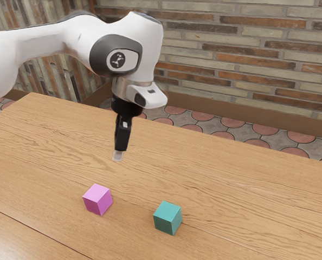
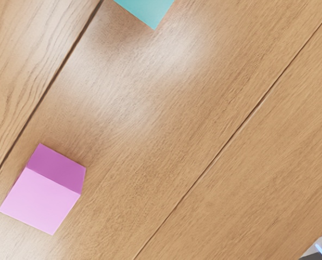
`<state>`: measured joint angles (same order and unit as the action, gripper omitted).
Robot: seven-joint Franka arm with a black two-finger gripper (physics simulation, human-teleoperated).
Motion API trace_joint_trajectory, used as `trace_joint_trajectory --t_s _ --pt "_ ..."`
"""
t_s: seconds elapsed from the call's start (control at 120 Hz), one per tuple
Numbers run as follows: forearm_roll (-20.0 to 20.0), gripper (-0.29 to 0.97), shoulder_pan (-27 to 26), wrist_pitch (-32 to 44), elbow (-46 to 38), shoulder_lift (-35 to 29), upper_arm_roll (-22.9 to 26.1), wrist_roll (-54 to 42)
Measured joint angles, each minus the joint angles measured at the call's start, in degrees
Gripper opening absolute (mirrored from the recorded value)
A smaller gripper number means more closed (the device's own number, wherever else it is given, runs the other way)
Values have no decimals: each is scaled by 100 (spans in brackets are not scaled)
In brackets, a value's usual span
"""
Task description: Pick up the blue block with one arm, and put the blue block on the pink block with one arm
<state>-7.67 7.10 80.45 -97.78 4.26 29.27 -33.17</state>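
Observation:
The blue block [image 1: 167, 217], teal in shade, sits on the wooden table [image 1: 248, 179] near its front edge. The pink block [image 1: 97, 199] lies a short way off, toward the exterior view's left of the blue one. My gripper [image 1: 118, 155] hangs above the table, pointing down, behind both blocks and well above them, holding nothing. It is open, with one fingertip [image 2: 319, 251] showing at the corner of the wrist view. In the wrist view the pink block [image 2: 43, 190] lies whole, and just a corner of the blue block [image 2: 145, 10] shows at the picture's edge.
The table is bare wood planks around the two blocks. Behind it runs a brick wall [image 1: 242, 43] above a cobbled floor [image 1: 248, 127]. My white arm [image 1: 69, 43] comes in from the exterior view's upper left.

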Motion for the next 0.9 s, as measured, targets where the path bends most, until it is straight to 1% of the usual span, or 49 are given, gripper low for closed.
trace_joint_trajectory --t_s 0.067,0.217,0.35,0.475,0.542,0.6,0.725,0.9 --pt "142 68 39 402 -473 -127 10 98" --pt "335 68 16 1367 -1228 -47 30 437" --pt "516 68 38 2064 -1650 -86 62 933" --pt "808 68 83 2901 -2298 -167 229 1456" --pt "923 68 122 3340 -2468 -170 409 1774" --pt "992 68 49 3687 -2654 -171 481 2051" --pt "1133 68 -91 4316 -2960 -121 515 2643" --pt "1197 68 71 4878 -3027 31 518 3338"
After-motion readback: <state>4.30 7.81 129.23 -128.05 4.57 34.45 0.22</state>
